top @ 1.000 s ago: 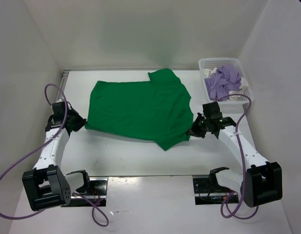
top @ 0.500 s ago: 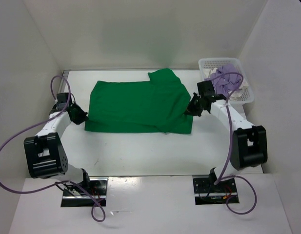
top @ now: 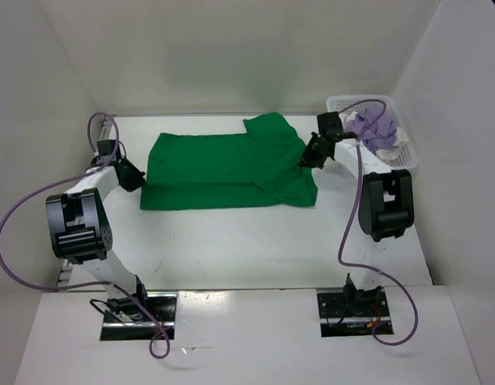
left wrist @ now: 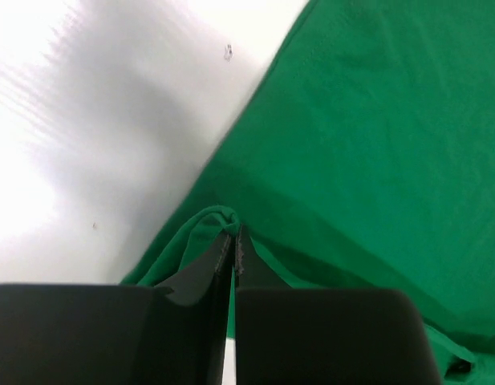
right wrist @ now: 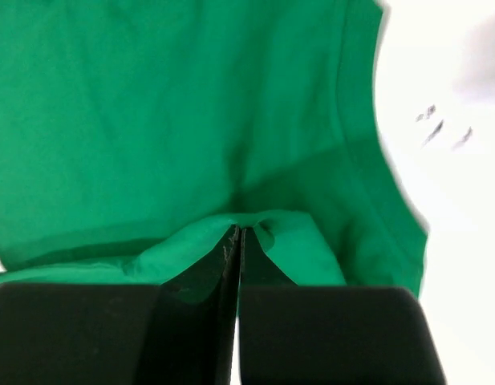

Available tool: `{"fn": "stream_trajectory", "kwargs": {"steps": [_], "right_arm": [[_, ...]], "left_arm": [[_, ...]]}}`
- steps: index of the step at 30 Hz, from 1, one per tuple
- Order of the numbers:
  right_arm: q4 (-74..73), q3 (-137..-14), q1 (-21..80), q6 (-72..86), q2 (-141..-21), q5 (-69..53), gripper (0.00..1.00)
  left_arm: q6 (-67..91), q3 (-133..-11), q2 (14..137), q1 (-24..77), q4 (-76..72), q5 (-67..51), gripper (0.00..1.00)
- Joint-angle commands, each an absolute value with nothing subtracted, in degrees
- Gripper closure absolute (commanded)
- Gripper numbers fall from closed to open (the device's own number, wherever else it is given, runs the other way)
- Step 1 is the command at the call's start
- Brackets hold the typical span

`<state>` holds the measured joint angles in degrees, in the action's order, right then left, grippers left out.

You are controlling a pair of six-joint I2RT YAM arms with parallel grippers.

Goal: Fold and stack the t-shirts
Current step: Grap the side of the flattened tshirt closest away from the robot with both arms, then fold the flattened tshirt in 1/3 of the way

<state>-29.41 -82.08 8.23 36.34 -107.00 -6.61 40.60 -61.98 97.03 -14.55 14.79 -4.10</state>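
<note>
Since the earlier frames the near half of the green t-shirt (top: 223, 168) has been carried over towards its far half. Its slanted near edge is now replaced by a straight fold line, and both arms are stretched further from their bases.

Top view: the shirt is laid flat on the worktop (top: 231, 249) as a wide band, one sleeve turned up at its far right corner. The left claw (top: 133, 178) is placed at the shirt's left edge, the right claw (top: 309, 155) at its right edge. A white mesh basket (top: 337, 103) is seen just beyond the shirt's far right corner; a purple t-shirt (top: 374, 127) and a white t-shirt (top: 389, 144) are bunched inside.

Wrist views: the grip, not resolved from above, is shown here. Each claw is clenched on a small raised ridge of green fabric, the fingertips (left wrist: 245, 257) pressed nearly together. The basket is not covered by either wrist camera.
</note>
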Motion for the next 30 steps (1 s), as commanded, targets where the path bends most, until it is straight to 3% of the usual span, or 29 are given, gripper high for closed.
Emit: {"fn": "stream_trajectory", "kwargs": {"steps": [1, 3, 4, 5, 7, 11, 15, 16, 17, 18, 19, 20, 23, 24, 25, 26, 30], "right_arm": [[-25.9, -86.5, 6.9, 35.2, -110.6, -5.2, 1.0], [-25.9, -88.7, 6.9, 35.2, -112.4, -5.7, 0.99], [-25.9, -89.2, 6.9, 35.2, -113.9, -6.2, 0.97], [-25.9, -89.2, 6.9, 35.2, -113.9, -6.8, 0.88], [-24.7, -89.2, 6.9, 35.2, -112.9, -7.5, 0.75], [-24.2, -87.0, 6.9, 34.7, -108.0, -6.9, 0.64], [-24.2, -81.1, 6.4, 34.2, -100.8, -5.4, 0.65], [-23.6, -77.5, 6.4, 34.2, -97.5, -5.4, 0.73], [-23.6, -75.3, 6.4, 35.1, -95.8, -5.4, 0.83], [-22.8, -70.7, 6.4, 35.1, -94.1, -5.9, 0.98], [-22.1, -68.5, 6.4, 35.9, -91.1, -5.9, 1.0], [-22.1, -66.3, 6.4, 35.9, -89.7, -5.9, 1.0], [-22.7, -59.7, 6.4, 35.9, -86.6, -5.1, 0.99], [-22.7, -58.5, 6.4, 35.9, -85.4, -4.3, 0.94], [-23.5, -56.3, 6.4, 35.9, -85.4, -4.3, 0.87], [-23.5, -55.4, 6.4, 35.9, -84.9, -4.3, 0.75], [-23.5, -53.0, 5.9, 35.9, -86.7, -6.1, 0.69]], "left_arm": [[40.2, -64.9, 100.1, -14.2, 12.2, -3.3, 0.94], [40.7, -65.7, 101.2, -13.7, 12.2, -3.3, 0.87], [40.7, -66.4, 101.7, -13.7, 12.2, -3.3, 0.78], [40.7, -66.4, 101.7, -13.7, 12.2, -3.3, 0.57], [40.2, -66.4, 100.1, -13.7, 12.2, -3.3, 0.41], [37.8, -64.4, 93.6, -14.4, 14.1, -0.1, 0.2], [37.8, -59.6, 87.5, -16.1, 16.2, -1.0, 0.26], [38.7, -57.9, 86.7, -16.1, 16.2, -2.2, 0.3], [40.6, -54.4, 86.1, -16.1, 16.2, -3.2, 0.43], [41.7, -52.6, 84.7, -16.1, 15.6, -4.6, 0.49], [42.5, -51.0, 84.7, -16.1, 15.6, -4.6, 0.55], [43.8, -49.8, 83.9, -16.6, 14.9, -4.6, 0.65], [44.4, -46.9, 83.2, -17.1, 14.9, -5.9, 0.68], [44.4, -46.4, 83.2, -17.7, 14.2, -5.9, 0.68], [45.1, -45.9, 83.2, -17.8, 14.2, -6.6, 0.66], [45.6, -45.0, 82.7, -17.8, 13.3, -6.6, 0.55], [46.2, -43.7, 83.8, -17.8, 11.2, -7.1, 0.52]]}}
